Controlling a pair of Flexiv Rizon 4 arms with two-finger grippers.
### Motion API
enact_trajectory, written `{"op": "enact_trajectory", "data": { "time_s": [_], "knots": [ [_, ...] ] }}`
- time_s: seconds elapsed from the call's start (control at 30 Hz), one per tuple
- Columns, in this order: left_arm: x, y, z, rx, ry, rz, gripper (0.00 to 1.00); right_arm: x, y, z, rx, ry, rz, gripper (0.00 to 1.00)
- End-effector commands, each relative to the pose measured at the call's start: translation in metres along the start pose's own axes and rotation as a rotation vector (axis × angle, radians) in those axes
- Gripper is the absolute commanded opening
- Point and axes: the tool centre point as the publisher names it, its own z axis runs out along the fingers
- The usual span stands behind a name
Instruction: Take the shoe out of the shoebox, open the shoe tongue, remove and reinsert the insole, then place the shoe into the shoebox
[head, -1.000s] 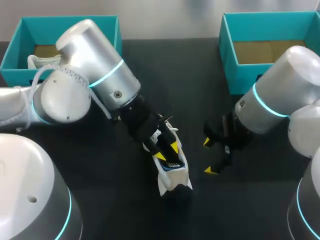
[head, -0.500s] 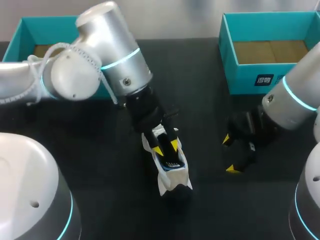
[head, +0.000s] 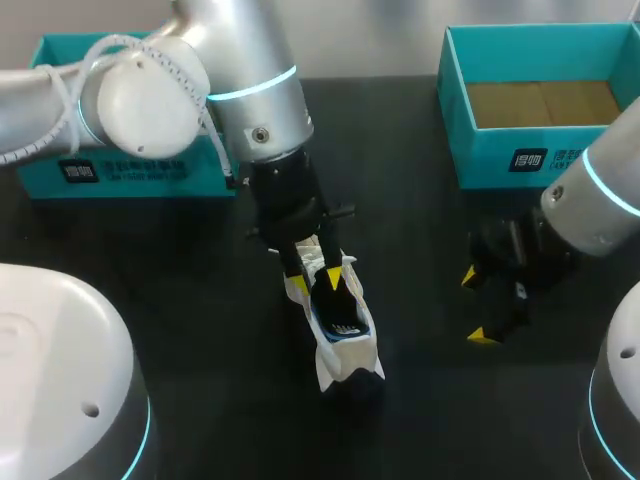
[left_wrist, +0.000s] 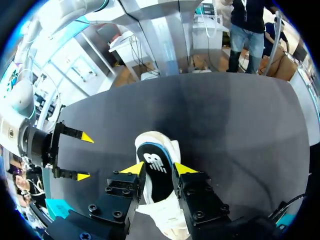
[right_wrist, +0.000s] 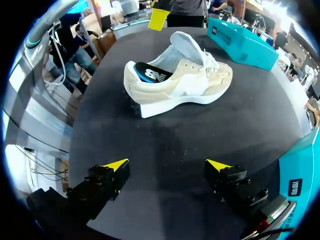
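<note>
A cream and white shoe (head: 345, 352) lies on its sole on the black table, mid-front. Its tongue (right_wrist: 187, 45) stands raised, and a dark insole (right_wrist: 150, 74) shows inside the opening. My left gripper (head: 325, 278) points down over that opening. In the left wrist view the left gripper (left_wrist: 158, 168) is partly open, one finger on each side of the shoe (left_wrist: 155, 165), and I see no grip. My right gripper (head: 476, 305) hovers wide open to the right of the shoe, holding nothing. From its own wrist view, the right gripper (right_wrist: 166, 165) faces the shoe's side (right_wrist: 180, 82) across bare table.
One teal shoebox (head: 130, 172) stands at the back left, partly behind my left arm. A second teal shoebox (head: 500, 150) stands at the back right, with a brown lining inside. Between the shoe and my right gripper is bare black tabletop (head: 420, 300).
My left arm has swung more upright with its gripper staying over the shoe's opening. My right gripper has drawn back to the right, away from the shoe. The shoe has not moved.
</note>
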Motion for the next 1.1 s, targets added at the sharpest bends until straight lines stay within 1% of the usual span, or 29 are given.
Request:
{"op": "enact_trajectory", "data": {
  "time_s": [0.03,0.07,0.1,0.2,0.27,0.3,0.33,0.37,0.97,1.0,1.07,1.1],
  "knots": [
    [0.005,-0.007,-0.006,-0.017,0.031,0.002,0.36,0.005,-0.019,-0.028,-0.014,-0.005,0.004,1.00],
    [0.006,-0.008,-0.006,-0.018,0.032,0.002,0.36,0.005,-0.021,-0.030,-0.015,-0.003,0.003,1.00],
    [0.007,-0.009,-0.007,-0.017,0.031,0.002,0.36,0.005,-0.023,-0.031,-0.036,0.006,-0.011,1.00],
    [0.010,-0.011,-0.011,-0.011,0.016,-0.003,0.36,0.005,-0.023,-0.031,-0.036,0.006,-0.011,1.00],
    [0.013,-0.013,-0.014,-0.006,0.000,-0.020,0.31,0.005,-0.023,-0.031,-0.036,0.006,-0.011,1.00],
    [0.015,-0.014,-0.016,0.004,-0.026,-0.031,0.24,0.005,-0.023,-0.031,-0.036,0.006,-0.011,1.00],
    [0.015,-0.014,-0.016,0.004,-0.026,-0.031,0.09,0.005,-0.023,-0.031,-0.036,0.006,-0.011,1.00],
    [0.015,-0.014,-0.016,0.004,-0.026,-0.031,0.00,0.005,-0.023,-0.031,-0.036,0.006,-0.011,1.00],
    [0.015,-0.014,-0.016,0.004,-0.026,-0.031,0.00,0.005,-0.023,-0.031,-0.036,0.006,-0.011,1.00],
    [0.013,-0.012,-0.013,-0.003,-0.020,-0.034,0.00,0.005,-0.023,-0.031,-0.036,0.006,-0.011,1.00],
    [0.011,-0.010,-0.007,0.018,0.009,-0.037,0.00,0.005,-0.023,-0.031,-0.036,0.006,-0.011,1.00],
    [0.010,-0.009,-0.005,0.011,0.022,-0.042,0.00,0.005,-0.023,-0.031,-0.036,0.006,-0.011,1.00]
  ]
}}
